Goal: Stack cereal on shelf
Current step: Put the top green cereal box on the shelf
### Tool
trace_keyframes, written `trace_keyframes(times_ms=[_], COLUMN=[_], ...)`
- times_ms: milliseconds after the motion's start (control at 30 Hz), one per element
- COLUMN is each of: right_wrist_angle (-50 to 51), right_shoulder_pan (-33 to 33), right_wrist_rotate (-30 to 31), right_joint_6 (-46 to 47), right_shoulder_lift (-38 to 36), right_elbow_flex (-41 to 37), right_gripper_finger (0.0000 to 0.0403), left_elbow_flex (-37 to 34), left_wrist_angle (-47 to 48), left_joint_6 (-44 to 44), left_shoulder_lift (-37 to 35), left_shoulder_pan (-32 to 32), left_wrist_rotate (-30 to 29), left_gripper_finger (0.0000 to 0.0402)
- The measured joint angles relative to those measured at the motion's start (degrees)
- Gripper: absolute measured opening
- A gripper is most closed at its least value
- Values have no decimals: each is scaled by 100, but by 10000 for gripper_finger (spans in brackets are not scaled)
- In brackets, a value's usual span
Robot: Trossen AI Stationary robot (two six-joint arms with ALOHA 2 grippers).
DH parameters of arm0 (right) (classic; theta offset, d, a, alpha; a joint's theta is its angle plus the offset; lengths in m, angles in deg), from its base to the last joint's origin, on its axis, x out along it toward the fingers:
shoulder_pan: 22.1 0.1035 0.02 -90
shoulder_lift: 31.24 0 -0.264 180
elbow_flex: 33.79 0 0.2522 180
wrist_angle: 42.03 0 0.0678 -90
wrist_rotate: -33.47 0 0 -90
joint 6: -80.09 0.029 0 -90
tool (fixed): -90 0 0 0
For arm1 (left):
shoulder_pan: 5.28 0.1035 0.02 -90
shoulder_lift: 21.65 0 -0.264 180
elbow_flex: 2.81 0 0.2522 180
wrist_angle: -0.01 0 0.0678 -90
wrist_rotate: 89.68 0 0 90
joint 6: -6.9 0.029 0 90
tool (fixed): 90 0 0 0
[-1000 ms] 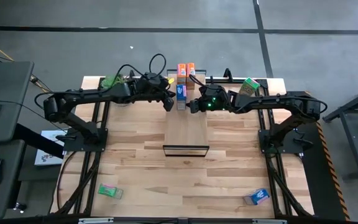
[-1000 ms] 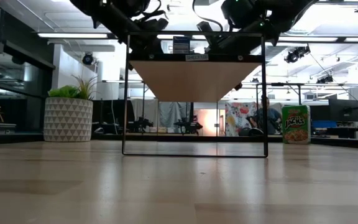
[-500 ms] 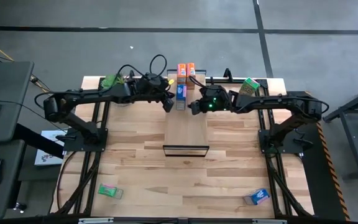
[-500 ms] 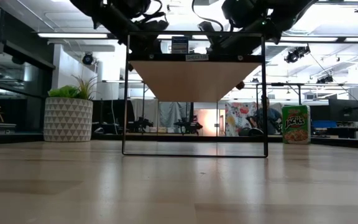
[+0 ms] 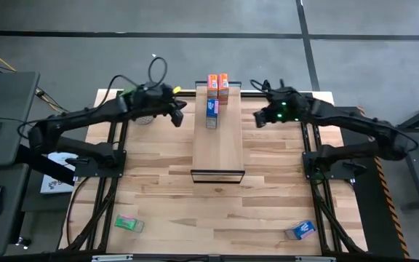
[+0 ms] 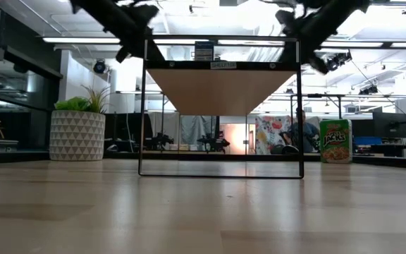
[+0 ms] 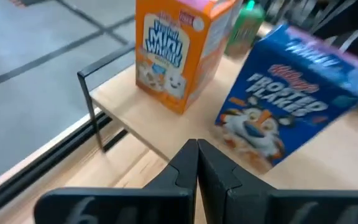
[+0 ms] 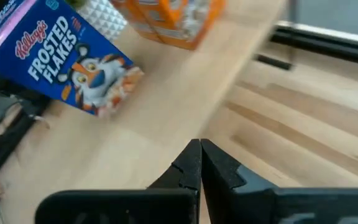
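Three cereal boxes on shelf (image 5: 217, 145) far end: two orange (image 5: 217, 83), one blue (image 5: 212, 109). Left gripper (image 5: 177, 114) and right gripper (image 5: 259, 116), both closed and empty, have retreated sideways from blue box. Placement complete; green, blue boxes (image 5: 300, 231) near table front remain.

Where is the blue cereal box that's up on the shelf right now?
In the high view, the blue cereal box stands on the shelf near its far end, just in front of the two orange boxes.
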Motion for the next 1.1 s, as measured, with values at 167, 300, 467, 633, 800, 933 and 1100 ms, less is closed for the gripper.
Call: trace_keyframes(times_ms=[167,300,467,633,800,933,1100], right_wrist_angle=[635,527,1166,1772,2354,2618,2638], right_shoulder_pan=[-271,-892,-2015,-2886,-3274,-3438,-3476], right_wrist_rotate=[477,491,257,604,943,1025,1246], right_joint_6=[-18,-492,-1243,-2104,-2508,-2804,-3130], right_shoulder_lift=[-668,-808,-376,574,1513,1989,2311], right_elbow_flex=[0,1,362,979,1421,1469,1471], right_gripper_finger=[1,28,119,230,299,320,323], left_elbow_flex=[-1064,-1512,-1606,-1606,-1607,-1607,-1607], left_wrist_angle=[-1047,-1168,-1065,-1098,-1095,-1093,-1094], left_joint_6=[-702,-1171,-1527,-1615,-1715,-1817,-1817], left_shoulder_lift=[-825,-1252,-1467,-1472,-1468,-1468,-1468], left_shoulder_pan=[-69,-121,-118,-119,-119,-116,-116], left_wrist_rotate=[29,27,156,346,507,598,619], left_gripper_finger=[0,0,0,0,0,0,0])
